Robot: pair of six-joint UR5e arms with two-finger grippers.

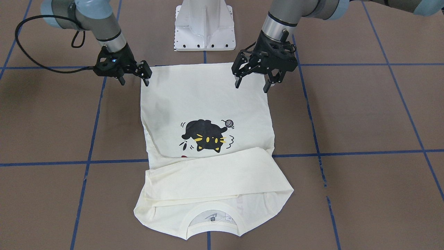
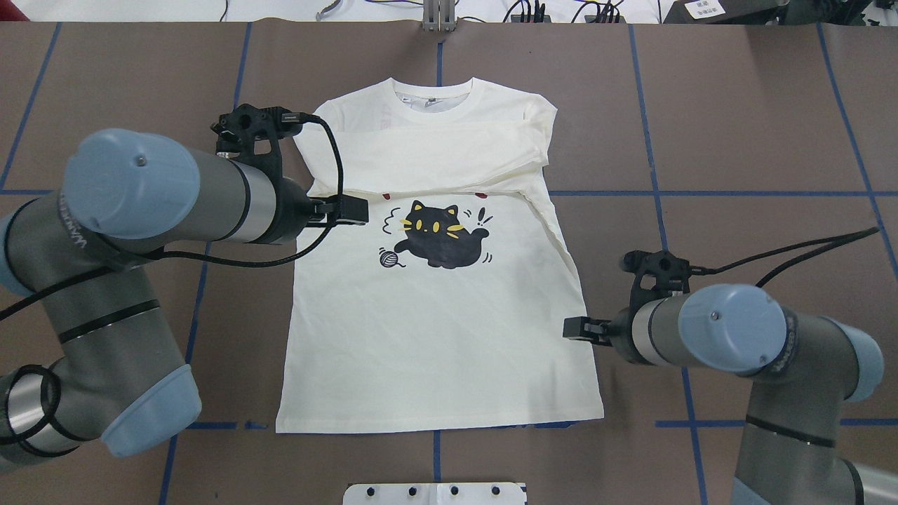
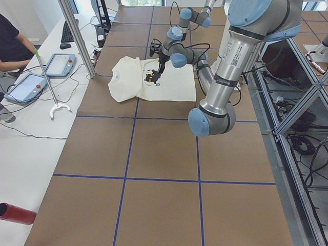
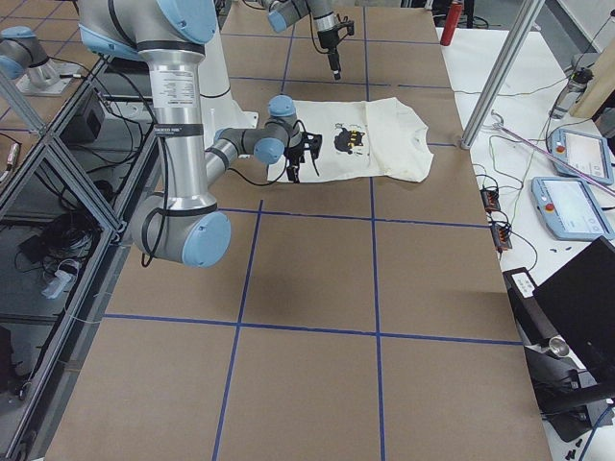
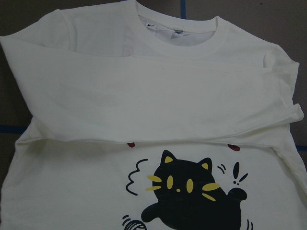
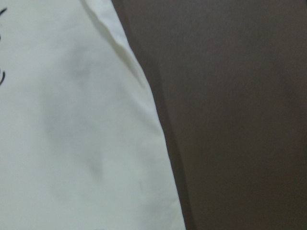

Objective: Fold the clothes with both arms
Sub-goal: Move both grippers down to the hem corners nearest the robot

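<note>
The shirt (image 1: 208, 104) lies print-up on the tabletop (image 1: 364, 111), sleeves folded across the chest, body fold not yet done; seen from the front, left tool (image 1: 252, 87) at its 1 o'clock and right tool (image 1: 134, 83) at 11 o'clock both hang released.

A brown tabletop (image 1: 364, 114) crossed by blue tape lines (image 1: 347, 153) carries a cream shirt (image 1: 204, 100) lying flat, print up, sleeves folded across the chest, and a white base (image 1: 204, 27) near its hem.
</note>
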